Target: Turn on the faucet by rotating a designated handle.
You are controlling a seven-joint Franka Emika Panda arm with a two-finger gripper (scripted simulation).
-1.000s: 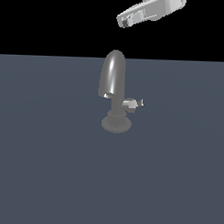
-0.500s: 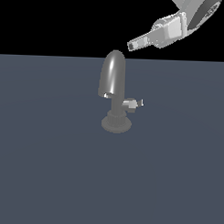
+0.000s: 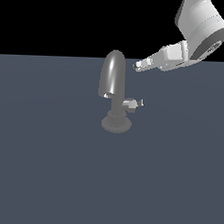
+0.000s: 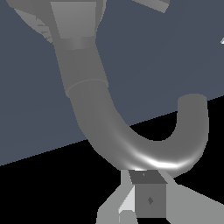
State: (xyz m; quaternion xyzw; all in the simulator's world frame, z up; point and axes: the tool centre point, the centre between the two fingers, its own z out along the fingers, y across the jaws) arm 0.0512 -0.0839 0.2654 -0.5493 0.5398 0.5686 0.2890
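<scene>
The gripper (image 3: 137,66) hangs in the air just beside the top of the faucet's arched spout, on the exterior view's right, touching nothing; whether its jaws are parted or closed cannot be told, since the fingertips (image 3: 139,65) show only as a small pale cluster. The arm (image 3: 199,30) slants up behind it toward the upper right corner of the exterior view.

The faucet (image 3: 114,86) stands upright on the dark grey table (image 3: 47,175), near the middle of the scene, its round ribbed base flat on the surface. The handle (image 3: 131,104) juts sideways from the narrow stem, low down and well below the gripper. It looks rigid, smooth and probably slippery metal, fixed to its pivot, so it should be pushed or pinched at the thin lever tip, not lifted.

In the wrist view the spout (image 4: 131,144) fills the frame, with grey gripper parts cut off at the edge; the handle cannot be made out with certainty there.
</scene>
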